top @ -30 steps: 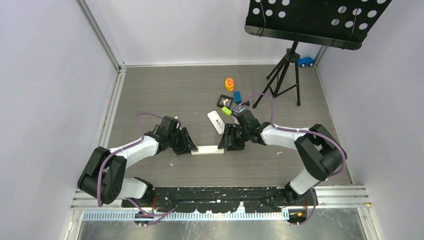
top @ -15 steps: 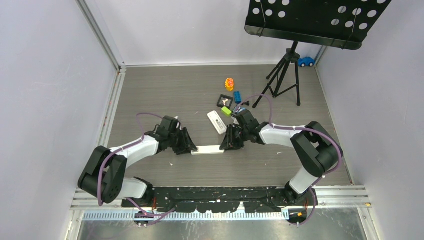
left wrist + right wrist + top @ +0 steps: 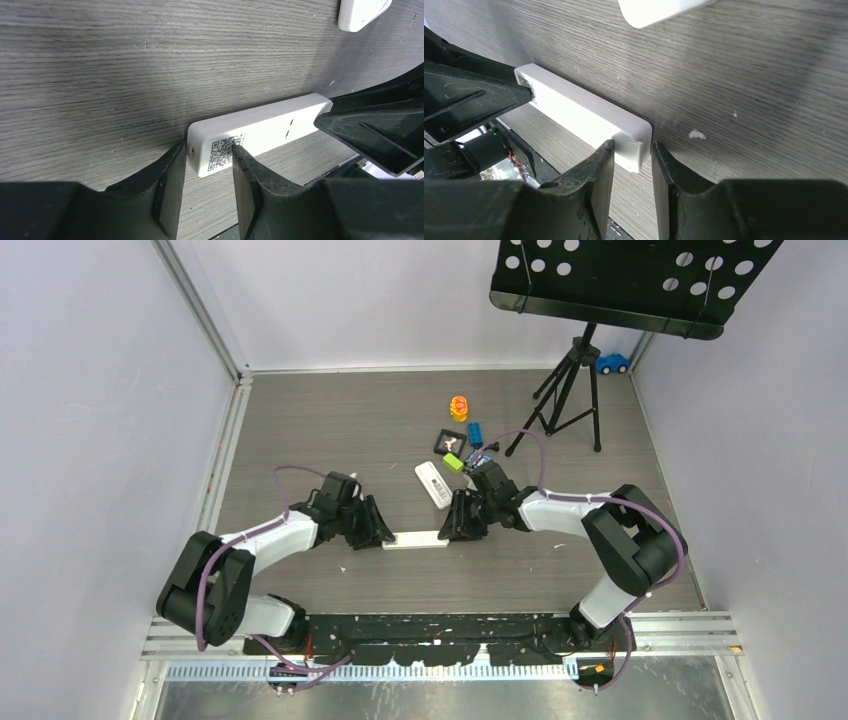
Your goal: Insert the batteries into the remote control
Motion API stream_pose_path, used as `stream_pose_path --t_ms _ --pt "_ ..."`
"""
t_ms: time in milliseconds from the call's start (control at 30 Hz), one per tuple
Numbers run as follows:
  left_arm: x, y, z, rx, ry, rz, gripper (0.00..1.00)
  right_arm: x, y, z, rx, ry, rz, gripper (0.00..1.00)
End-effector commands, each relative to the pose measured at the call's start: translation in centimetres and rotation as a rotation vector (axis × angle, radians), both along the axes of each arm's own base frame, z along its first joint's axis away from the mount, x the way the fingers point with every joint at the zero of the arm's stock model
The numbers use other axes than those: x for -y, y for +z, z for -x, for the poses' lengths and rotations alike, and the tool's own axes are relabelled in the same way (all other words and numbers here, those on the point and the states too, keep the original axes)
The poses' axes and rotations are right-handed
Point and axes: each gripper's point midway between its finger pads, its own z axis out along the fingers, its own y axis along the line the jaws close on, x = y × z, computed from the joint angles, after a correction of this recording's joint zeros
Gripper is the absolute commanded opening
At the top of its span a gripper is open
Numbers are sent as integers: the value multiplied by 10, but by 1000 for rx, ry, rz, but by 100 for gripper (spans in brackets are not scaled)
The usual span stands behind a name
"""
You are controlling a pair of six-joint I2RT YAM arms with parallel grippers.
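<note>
The remote control (image 3: 433, 484), broad and white with grey buttons, lies face up on the floor behind my grippers. One corner of it shows in the left wrist view (image 3: 362, 12), and one end in the right wrist view (image 3: 659, 7). A slimmer, longer white bar (image 3: 415, 539) with a QR label lies between my grippers. My left gripper (image 3: 385, 537) (image 3: 207, 150) is shut across its labelled end (image 3: 220, 150). My right gripper (image 3: 452, 532) (image 3: 633, 147) is closing across its notched end (image 3: 631, 142). Tiny dark pieces (image 3: 480, 455) by the right wrist are too small to tell as batteries.
A green block (image 3: 453, 462), a black tile (image 3: 449, 442), a blue brick (image 3: 475, 430) and an orange-yellow toy (image 3: 459, 407) lie behind the remote control. A black tripod stand (image 3: 575, 390) is at the back right, with a blue toy car (image 3: 611, 363) in the corner.
My right gripper has closed partway around the bar's right end. The left arm and the bar have not visibly moved.
</note>
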Motion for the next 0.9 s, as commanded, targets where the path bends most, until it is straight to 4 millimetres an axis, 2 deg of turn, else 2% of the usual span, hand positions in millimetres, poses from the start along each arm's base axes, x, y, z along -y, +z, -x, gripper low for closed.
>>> stream_pose_path --t_ms 0,433,567,700,867 --pt "4 4 -6 17 -9 3 40 15 -7 0 45 -23 115 40" --pt "4 4 -5 24 -29 9 40 19 -15 7 123 -57 370 37" --pt "8 2 -1 11 -37 34 38 8 -21 10 126 -57 386 36" --pt "12 2 3 -8 -14 77 36 -12 -32 18 97 -67 322 36" --pt "19 2 1 -1 -2 130 35 -20 -50 32 28 -68 275 36"
